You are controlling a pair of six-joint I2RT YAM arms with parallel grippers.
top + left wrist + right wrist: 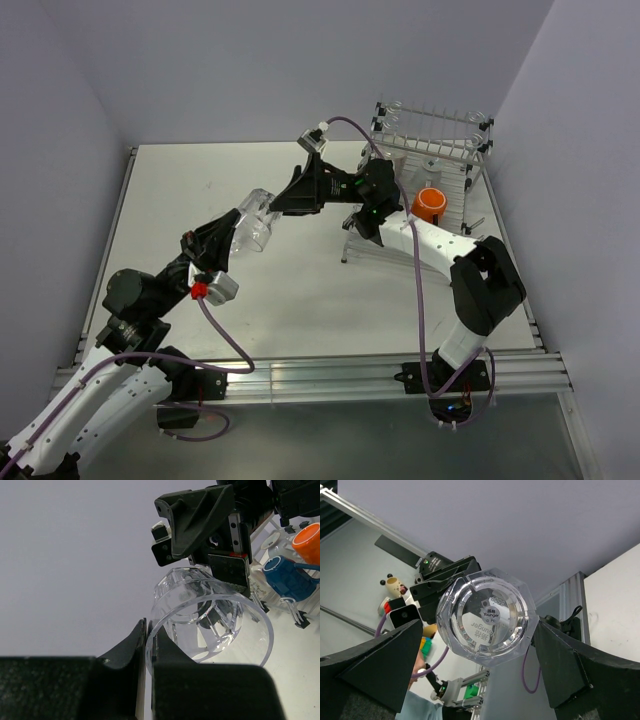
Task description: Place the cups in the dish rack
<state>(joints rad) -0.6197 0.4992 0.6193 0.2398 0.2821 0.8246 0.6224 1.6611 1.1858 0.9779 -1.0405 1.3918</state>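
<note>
**Glass tumbler held between two tools, rack off to the right**

Pale lilac walls (250,60) close in a white tabletop (200,170).

On the left, the left tool (148,642) is pinched together on the rim of a clear glass tumbler (220,630). One finger is inside the mouth and one outside, and the glass is held up off the tabletop. The tumbler's long axis runs roughly level from lower left to upper right in the top view. Its mouth faces the left tool and its thick base points away to the right.

The right tool (479,624) meets that base head-on. Its fingers are spread wide, one on either side of the glass. They are not clamped, and I cannot tell whether they touch it.

Further right, in the far corner, stands the dish rack (432,115). An orange mug (430,203) is already in it, with a blue mug (286,577) beside that.

The rack lies beyond the right tool, and the right arm is the nearer one. This looks like a handover. The right tool would need to close squarely across the tumbler's axis before the left lets go of the rim.
</note>
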